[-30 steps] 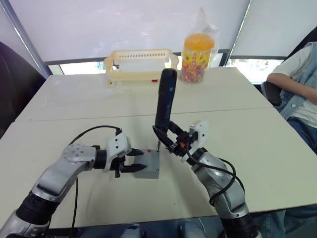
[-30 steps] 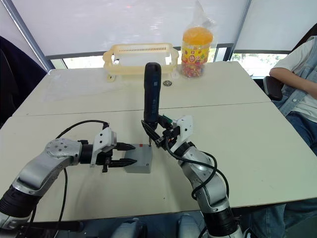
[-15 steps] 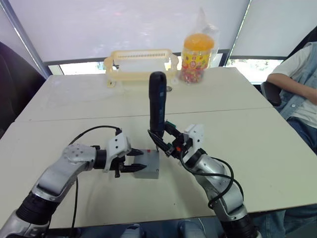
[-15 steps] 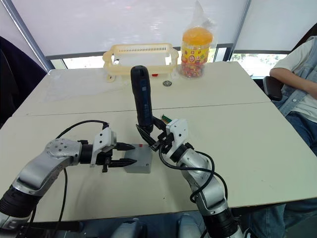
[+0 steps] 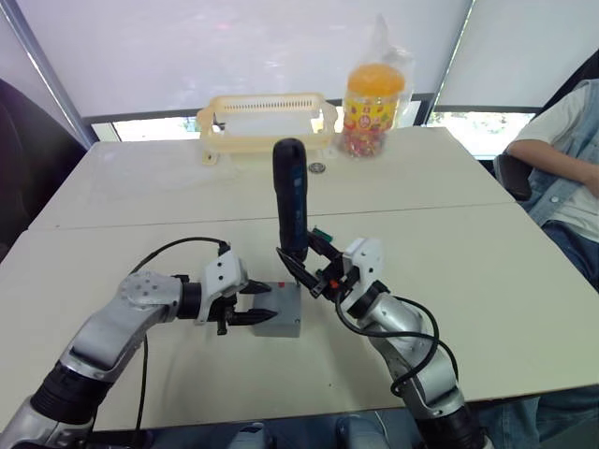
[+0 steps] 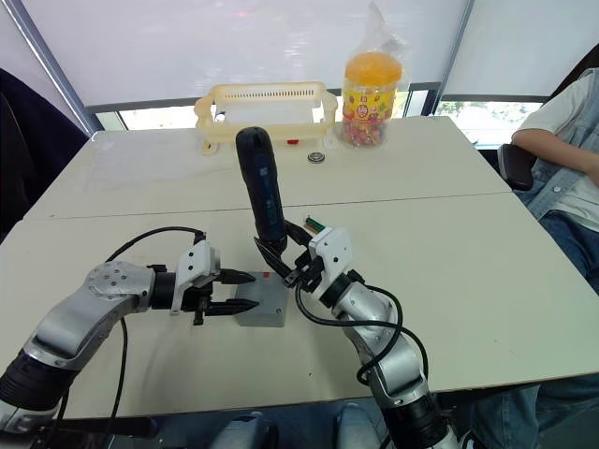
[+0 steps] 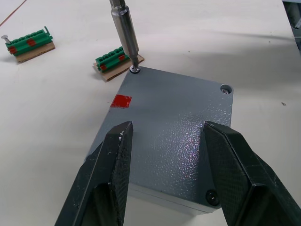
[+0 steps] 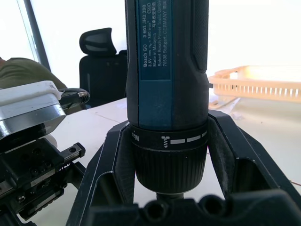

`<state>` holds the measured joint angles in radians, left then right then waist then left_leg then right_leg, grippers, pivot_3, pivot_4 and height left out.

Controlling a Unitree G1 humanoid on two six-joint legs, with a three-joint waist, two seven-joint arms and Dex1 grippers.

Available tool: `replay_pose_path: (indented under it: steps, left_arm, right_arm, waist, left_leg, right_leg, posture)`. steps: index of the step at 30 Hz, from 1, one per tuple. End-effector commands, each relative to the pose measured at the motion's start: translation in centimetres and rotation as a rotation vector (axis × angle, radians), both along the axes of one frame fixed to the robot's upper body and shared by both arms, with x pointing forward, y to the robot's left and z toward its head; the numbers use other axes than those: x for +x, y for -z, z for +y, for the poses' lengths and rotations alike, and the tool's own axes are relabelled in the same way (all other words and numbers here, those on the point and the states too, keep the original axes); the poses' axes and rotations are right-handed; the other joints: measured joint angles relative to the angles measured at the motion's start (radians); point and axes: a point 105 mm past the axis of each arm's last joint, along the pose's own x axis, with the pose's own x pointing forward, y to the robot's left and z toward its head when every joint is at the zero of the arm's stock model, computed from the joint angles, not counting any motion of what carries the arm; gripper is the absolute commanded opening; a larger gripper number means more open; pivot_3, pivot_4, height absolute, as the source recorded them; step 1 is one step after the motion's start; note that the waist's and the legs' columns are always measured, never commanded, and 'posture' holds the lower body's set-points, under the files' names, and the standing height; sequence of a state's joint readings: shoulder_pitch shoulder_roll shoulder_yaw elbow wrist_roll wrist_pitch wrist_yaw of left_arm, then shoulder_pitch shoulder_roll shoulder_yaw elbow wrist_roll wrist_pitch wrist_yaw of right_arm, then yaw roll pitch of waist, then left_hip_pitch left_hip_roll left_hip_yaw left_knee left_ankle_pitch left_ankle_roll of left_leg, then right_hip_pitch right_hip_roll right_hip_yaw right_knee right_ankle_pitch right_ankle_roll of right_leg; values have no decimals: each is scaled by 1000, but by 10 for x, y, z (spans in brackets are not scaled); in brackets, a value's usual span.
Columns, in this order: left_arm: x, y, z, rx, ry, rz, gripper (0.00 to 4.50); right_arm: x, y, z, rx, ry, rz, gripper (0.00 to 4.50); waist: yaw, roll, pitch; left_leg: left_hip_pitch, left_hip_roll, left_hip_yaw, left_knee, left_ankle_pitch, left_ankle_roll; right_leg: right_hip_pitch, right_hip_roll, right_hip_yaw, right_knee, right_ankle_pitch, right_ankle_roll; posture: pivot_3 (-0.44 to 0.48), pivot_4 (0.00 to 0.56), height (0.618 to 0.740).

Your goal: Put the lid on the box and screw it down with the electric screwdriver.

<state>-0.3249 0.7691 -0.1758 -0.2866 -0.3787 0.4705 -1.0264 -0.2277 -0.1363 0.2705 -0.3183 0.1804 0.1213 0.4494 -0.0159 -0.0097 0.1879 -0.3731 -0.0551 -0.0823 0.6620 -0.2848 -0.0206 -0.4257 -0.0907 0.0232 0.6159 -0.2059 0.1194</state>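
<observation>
The grey lid (image 7: 174,122), with a red mark, lies on the grey box (image 5: 278,326) near the table's front. My left gripper (image 7: 164,125) is open at the box's left side, fingers (image 7: 110,179) spread over the lid's near edge. My right gripper (image 5: 304,267) is shut on the black electric screwdriver (image 5: 290,201), which stands leaning left over the box. Its metal bit (image 7: 123,33) rests with its tip on a screw at the lid's far corner. The other two visible corners show a seated screw and an open hole.
Two small green-and-tan blocks (image 7: 115,59) lie just behind the box. A pale yellow basket (image 5: 267,117), a small round object (image 5: 318,168) and a bagged orange jar (image 5: 374,94) stand at the table's back. A person (image 5: 562,159) sits at the right.
The screwdriver's top has swung from leaning right to leaning left, and my right gripper has shifted a little left. The bit stays at the lid's corner. The left gripper has not moved.
</observation>
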Motion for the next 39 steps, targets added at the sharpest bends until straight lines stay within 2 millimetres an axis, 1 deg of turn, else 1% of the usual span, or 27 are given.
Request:
replay_pose_path:
  steps: [1,4,12,18,21,23,27,30,32,37,39]
  left_arm:
    - [0,19,6,54,-35,54,2405]
    - [1,19,6,56,-36,55,2405]
    - [1,20,7,60,-37,58,2405]
    - [0,19,6,60,-36,57,2405]
    - [0,19,7,61,-37,57,2405]
    - [0,19,7,63,-37,57,2405]
    - [0,19,9,68,-39,57,2405]
    - [0,20,10,71,-39,58,2405]
    - [0,20,10,72,-37,60,2405]
    - [0,21,8,71,-32,60,2405]
    - [0,21,8,71,-30,59,2405]
  right_arm:
    - [3,14,-1,-50,29,18,1784]
    - [6,22,-3,-65,50,45,1784]
    - [5,31,-4,-58,45,88,1784]
    - [5,29,-2,-32,46,78,1784]
    - [7,20,-4,-11,60,52,1784]
    - [6,6,-7,9,66,15,1784]
    - [-5,-23,-13,39,59,-43,1784]
    - [-11,-35,-14,63,52,-49,1784]
    - [-13,-38,-14,98,45,-30,1784]
    - [-14,-34,-9,109,37,-6,1784]
    - [-11,-34,-5,119,36,-1,1784]
  waist:
    - [0,0,-1]
    - [0,-1,-4]
    - [0,0,-14]
    - [0,0,-15]
    - [-1,0,-15]
    - [0,0,-15]
    - [1,0,-15]
    - [1,0,-15]
    - [0,0,-15]
    - [-1,0,-15]
    - [-1,1,-15]
  left_leg:
    - [0,0,0,0,0,0]
    - [0,0,0,0,0,0]
    - [1,0,0,0,0,0]
    - [1,0,-1,0,0,0]
    - [1,1,-1,0,0,0]
    - [1,1,-1,0,0,0]
    - [1,1,-1,0,0,0]
    - [0,1,-1,0,0,0]
    - [0,1,-1,0,0,0]
    - [0,1,-1,-1,0,0]
    - [0,1,-1,-1,0,0]
  right_leg:
    - [0,0,0,0,0,0]
    - [1,0,0,0,0,-1]
    - [1,0,0,0,-1,-2]
    - [2,0,0,0,-2,-2]
    - [2,0,0,0,-2,-2]
    - [2,0,0,0,-2,-2]
    - [1,0,0,-1,-2,-2]
    - [1,0,0,-1,-2,-2]
    - [1,0,0,-1,-2,-2]
    - [1,0,0,-1,-2,-2]
    - [1,0,0,-1,-2,-2]
  posture:
    - [0,150,740]
    - [0,150,740]
    - [0,150,740]
    - [0,150,740]
    - [0,150,740]
    - [0,150,740]
    - [0,150,740]
    - [0,150,740]
    - [0,150,740]
    - [0,150,740]
    - [0,150,740]
